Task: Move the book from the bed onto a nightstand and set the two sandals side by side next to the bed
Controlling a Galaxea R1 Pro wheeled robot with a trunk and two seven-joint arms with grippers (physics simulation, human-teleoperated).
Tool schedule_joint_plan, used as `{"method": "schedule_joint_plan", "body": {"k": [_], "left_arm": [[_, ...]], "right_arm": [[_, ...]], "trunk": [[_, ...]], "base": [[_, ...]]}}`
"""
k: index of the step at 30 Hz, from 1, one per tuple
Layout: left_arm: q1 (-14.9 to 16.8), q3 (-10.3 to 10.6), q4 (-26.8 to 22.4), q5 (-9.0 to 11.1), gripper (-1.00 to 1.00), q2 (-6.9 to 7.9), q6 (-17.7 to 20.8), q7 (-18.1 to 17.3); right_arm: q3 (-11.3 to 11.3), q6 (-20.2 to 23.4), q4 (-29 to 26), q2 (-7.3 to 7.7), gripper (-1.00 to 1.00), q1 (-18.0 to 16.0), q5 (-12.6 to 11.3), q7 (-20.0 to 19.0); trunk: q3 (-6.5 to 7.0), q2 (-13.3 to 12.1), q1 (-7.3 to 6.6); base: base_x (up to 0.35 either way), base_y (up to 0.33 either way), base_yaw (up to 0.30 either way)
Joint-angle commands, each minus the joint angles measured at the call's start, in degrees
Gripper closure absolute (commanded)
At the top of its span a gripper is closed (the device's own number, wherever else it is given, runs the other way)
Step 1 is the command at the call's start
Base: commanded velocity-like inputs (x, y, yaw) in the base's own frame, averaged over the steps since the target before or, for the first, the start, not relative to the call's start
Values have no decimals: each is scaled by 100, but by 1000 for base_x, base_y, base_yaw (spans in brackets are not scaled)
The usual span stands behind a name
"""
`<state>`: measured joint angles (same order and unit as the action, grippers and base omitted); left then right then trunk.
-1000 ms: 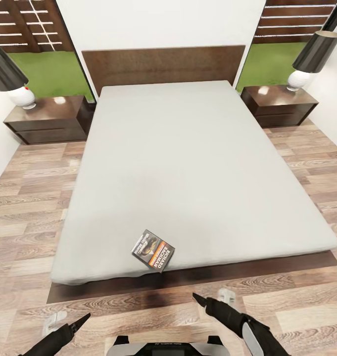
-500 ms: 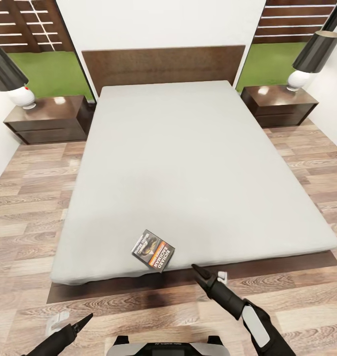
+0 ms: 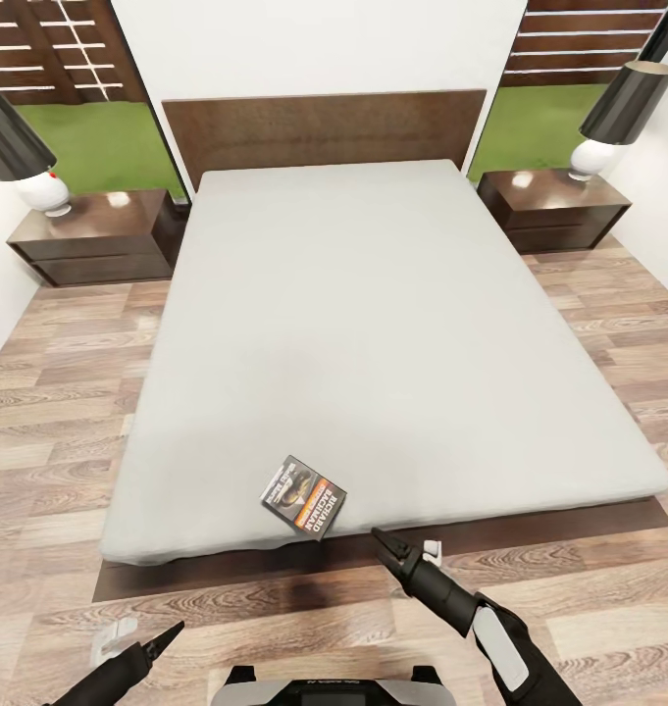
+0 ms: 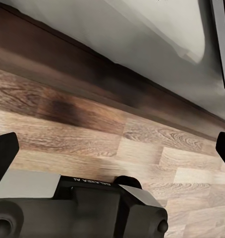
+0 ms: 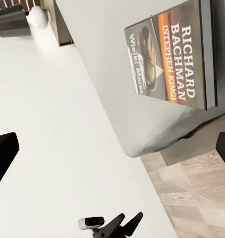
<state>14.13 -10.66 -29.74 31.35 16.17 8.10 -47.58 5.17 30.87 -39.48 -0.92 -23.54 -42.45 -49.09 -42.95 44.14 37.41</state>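
Observation:
The book (image 3: 304, 497) lies flat near the foot edge of the bed's grey mattress (image 3: 373, 333), its dark cover with the orange band facing up. My right gripper (image 3: 404, 547) hovers over the floor just off the foot of the bed, a short way right of the book, open with nothing held. In the right wrist view the book (image 5: 169, 64) lies ahead on the mattress (image 5: 102, 59), beyond the open gripper (image 5: 115, 151). My left gripper (image 3: 142, 635) is open and low over the floor (image 4: 92, 139), facing the bed frame (image 4: 92, 74). The sandals are out of view.
Two dark nightstands flank the headboard (image 3: 324, 127), one at the left (image 3: 93, 235) and one at the right (image 3: 554, 208). Each carries a lamp with a black shade (image 3: 15, 147) (image 3: 623, 103). Wood-plank floor (image 3: 49, 412) runs along both sides of the bed.
My right gripper has moved forward and left, from over the floor to close by the book's near corner. The left arm, the book and the camera have stayed still.

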Motion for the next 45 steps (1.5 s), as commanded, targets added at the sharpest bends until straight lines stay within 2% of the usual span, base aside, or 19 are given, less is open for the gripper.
{"method": "schedule_joint_plan", "body": {"k": [1,22,31,41,45], "left_arm": [[2,-6,2,45,-100,0,60,-23],[2,-3,3,44,-100,0,61,-23],[2,2,3,45,-100,0,61,-23],[2,2,1,39,-100,-1,69,-23],[2,2,0,38,-100,-1,69,-23]], "right_arm": [[20,42,1,-5,-100,-2,-18,-8],[19,42,-16,-4,-100,-2,-18,-13],[19,42,-23,-4,-100,-2,-18,-16],[12,42,-25,-5,-100,-2,-20,-37],[-10,42,-20,-5,-100,-2,-20,-411]], "trunk": [[-4,4,1],[-4,4,1],[-4,4,1],[-183,405,221],[-255,565,308]], "base": [[0,0,75],[0,0,231],[0,0,43],[0,0,1],[0,0,0]]}}
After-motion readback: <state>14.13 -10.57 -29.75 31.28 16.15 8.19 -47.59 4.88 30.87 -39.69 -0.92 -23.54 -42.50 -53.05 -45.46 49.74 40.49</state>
